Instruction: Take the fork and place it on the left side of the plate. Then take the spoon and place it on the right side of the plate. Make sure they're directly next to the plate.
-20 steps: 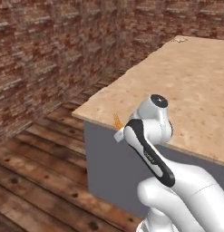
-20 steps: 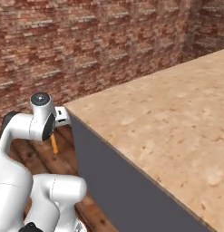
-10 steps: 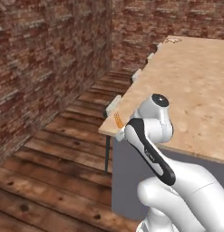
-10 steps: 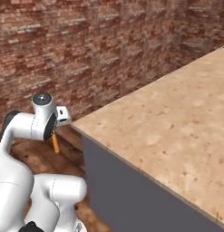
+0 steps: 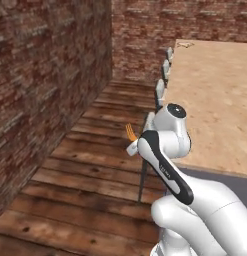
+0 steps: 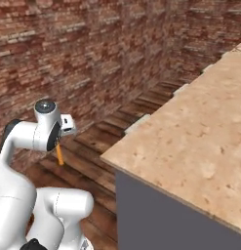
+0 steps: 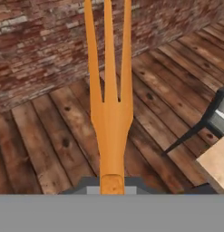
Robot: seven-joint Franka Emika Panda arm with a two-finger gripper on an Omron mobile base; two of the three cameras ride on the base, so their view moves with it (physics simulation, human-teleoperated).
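Gripper (image 7: pixel 112 183) clamped on the fork (image 7: pixel 109 104) near the neck, at bottom centre of the hand view, three tines pointing to the top edge over the plank floor (image 7: pixel 50 145). In the left base view the fork pokes out mid-frame left of the wrist, off the counter (image 5: pixel 215 90). Judgement: slim, rigid, light, smooth orange-gold, so it could pivot or slip in a narrow pinch; a mid-handle hold would be steadier. Counter is speckled tan; walls are rough brick.
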